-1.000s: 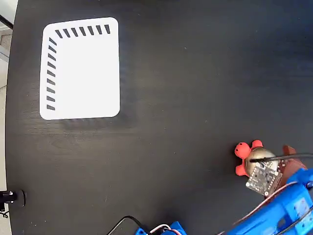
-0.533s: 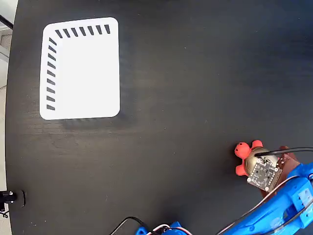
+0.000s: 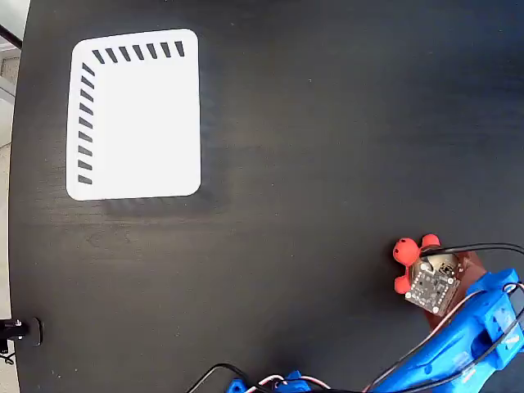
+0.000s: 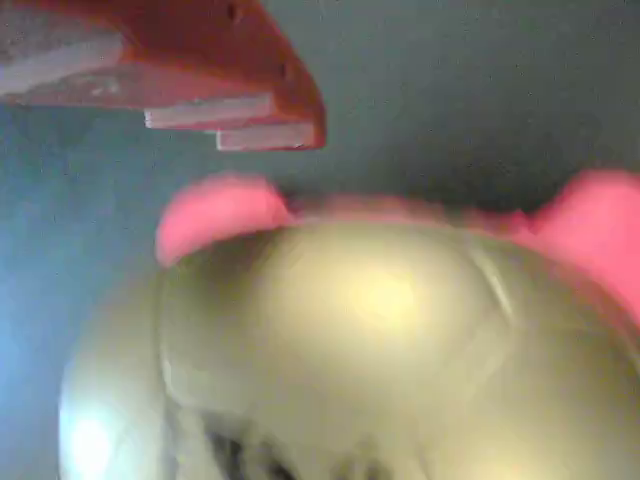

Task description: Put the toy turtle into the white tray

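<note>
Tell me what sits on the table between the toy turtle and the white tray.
Nothing. In the fixed view, the stretch of black table between the toy turtle at lower right and the white tray at upper left is bare.

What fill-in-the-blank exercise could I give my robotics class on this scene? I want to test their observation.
1. In the fixed view, the white tray lies at the upper ____ of the table.
2. The toy turtle has a red-orange head and a shiny ____ shell.
3. The arm over the turtle is coloured ____.
4. The tray holds ____ objects.

Missing words: left; gold; blue; no
</note>
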Action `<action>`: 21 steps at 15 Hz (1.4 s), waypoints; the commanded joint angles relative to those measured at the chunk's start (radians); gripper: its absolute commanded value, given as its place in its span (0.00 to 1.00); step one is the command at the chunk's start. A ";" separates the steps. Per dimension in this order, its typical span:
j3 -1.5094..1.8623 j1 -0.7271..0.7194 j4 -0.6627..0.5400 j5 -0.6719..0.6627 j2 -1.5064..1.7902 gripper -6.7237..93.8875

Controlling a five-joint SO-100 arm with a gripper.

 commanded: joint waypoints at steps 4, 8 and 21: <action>0.031 0.005 -0.052 0.008 0.011 0.68; 0.029 -0.006 -0.055 0.035 0.017 0.48; -0.357 -0.123 0.293 0.181 0.110 0.06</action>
